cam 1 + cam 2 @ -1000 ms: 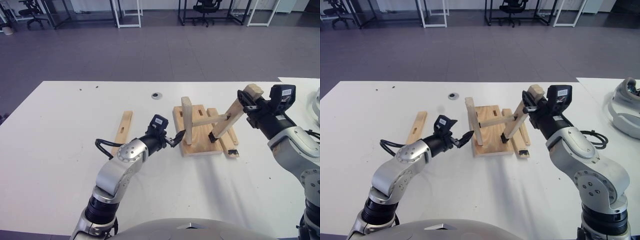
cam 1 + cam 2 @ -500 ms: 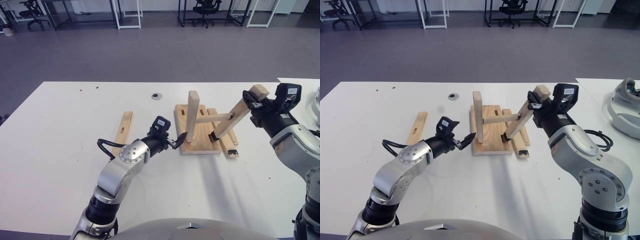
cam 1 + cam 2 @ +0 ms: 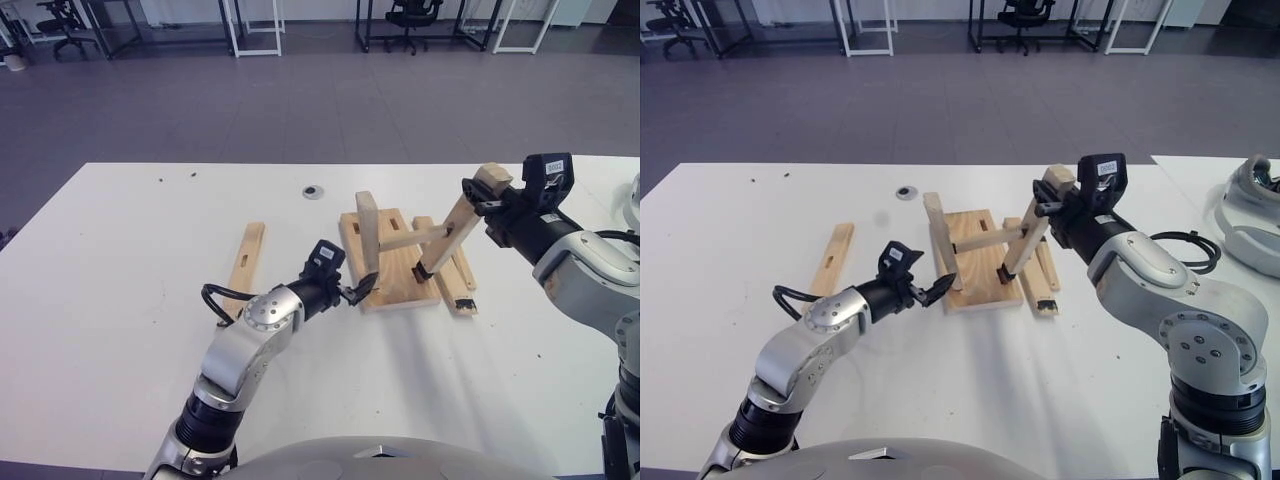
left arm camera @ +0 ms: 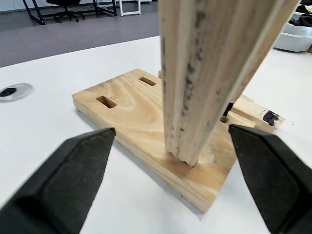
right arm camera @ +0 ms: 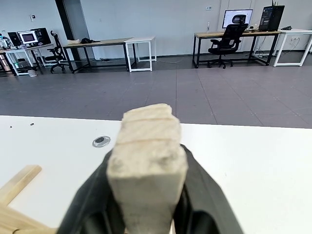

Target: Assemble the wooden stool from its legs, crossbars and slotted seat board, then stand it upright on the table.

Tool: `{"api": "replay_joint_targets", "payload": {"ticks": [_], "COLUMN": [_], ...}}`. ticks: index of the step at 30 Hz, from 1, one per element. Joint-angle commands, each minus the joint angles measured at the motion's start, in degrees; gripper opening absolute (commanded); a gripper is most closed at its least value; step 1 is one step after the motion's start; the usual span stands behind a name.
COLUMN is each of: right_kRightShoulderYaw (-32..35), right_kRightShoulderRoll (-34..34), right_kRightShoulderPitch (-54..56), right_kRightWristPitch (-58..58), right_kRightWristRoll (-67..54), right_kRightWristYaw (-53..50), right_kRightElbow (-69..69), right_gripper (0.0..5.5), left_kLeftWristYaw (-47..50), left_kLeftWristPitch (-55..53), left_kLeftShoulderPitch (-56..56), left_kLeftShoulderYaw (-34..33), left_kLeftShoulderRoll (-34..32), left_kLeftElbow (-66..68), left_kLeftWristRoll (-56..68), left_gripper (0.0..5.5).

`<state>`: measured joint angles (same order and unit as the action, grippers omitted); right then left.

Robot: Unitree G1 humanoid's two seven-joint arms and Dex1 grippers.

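The white tabletop (image 3: 120, 280) has a small round grommet (image 3: 314, 191) set into it near its far edge. Just beside it on the right stands a second white tabletop (image 3: 1210, 170), parted from the first by a narrow gap, with a white rounded device (image 3: 1250, 215) lying on it. Beyond them stretches a grey tiled floor (image 3: 330, 100), evenly lit. At the far side stand a white-framed table (image 3: 255, 30) and two black office chairs (image 3: 65, 20) (image 3: 412, 12). The right wrist view shows a pale wall (image 5: 146, 19), a wood-topped desk on black legs (image 5: 253, 33) carrying a monitor (image 5: 237, 17), and another desk with a screen (image 5: 29, 36).
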<state>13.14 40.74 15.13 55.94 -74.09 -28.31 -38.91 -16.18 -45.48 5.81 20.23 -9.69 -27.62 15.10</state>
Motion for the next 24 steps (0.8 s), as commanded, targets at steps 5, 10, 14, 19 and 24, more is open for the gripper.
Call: {"api": "replay_joint_targets", "payload": {"ticks": [5, 10, 14, 19, 24], "right_kRightShoulderYaw": [-1.8, -3.2, -4.1, -6.8, -8.4], "right_kRightShoulderRoll": [-0.2, -1.1, -1.1, 2.1, 2.1], "right_kRightShoulderPitch": [-1.9, -3.8, -4.7, -2.1, -0.8], "right_kRightWristPitch": [1.3, -1.0, -2.4, -1.5, 0.6], "right_kRightWristRoll": [-2.3, 0.7, 3.3, 7.7, 10.4], "right_kRightWristYaw": [1.9, 8.2, 13.9, 22.8, 23.6], "right_kRightElbow": [1.0, 0.0, 1.3, 2.2, 4.1], "right_gripper": [1.01, 1.01, 1.01, 1.01, 1.01], "left_kLeftWristYaw": [-2.0, -1.5, -2.7, -7.4, -17.1], "left_kLeftWristPitch": [-3.8, -6.3, -7.2, -4.7, -4.1], "left_kLeftShoulderPitch": [-0.3, -1.7, -2.8, -3.4, -2.1], "left_kLeftShoulderYaw": [-0.7, -0.9, -1.8, -3.1, -21.8], "left_kLeftShoulderRoll": [-1.4, -1.9, -4.6, -10.4, -20.0], "left_kLeftElbow": [-2.2, -4.5, -6.5, -8.5, -17.0], "left_kLeftWristRoll": [2.3, 3.5, 3.7, 4.2, 14.7], "left_gripper": [4.29, 4.29, 4.29, 4.29, 4.29]}}
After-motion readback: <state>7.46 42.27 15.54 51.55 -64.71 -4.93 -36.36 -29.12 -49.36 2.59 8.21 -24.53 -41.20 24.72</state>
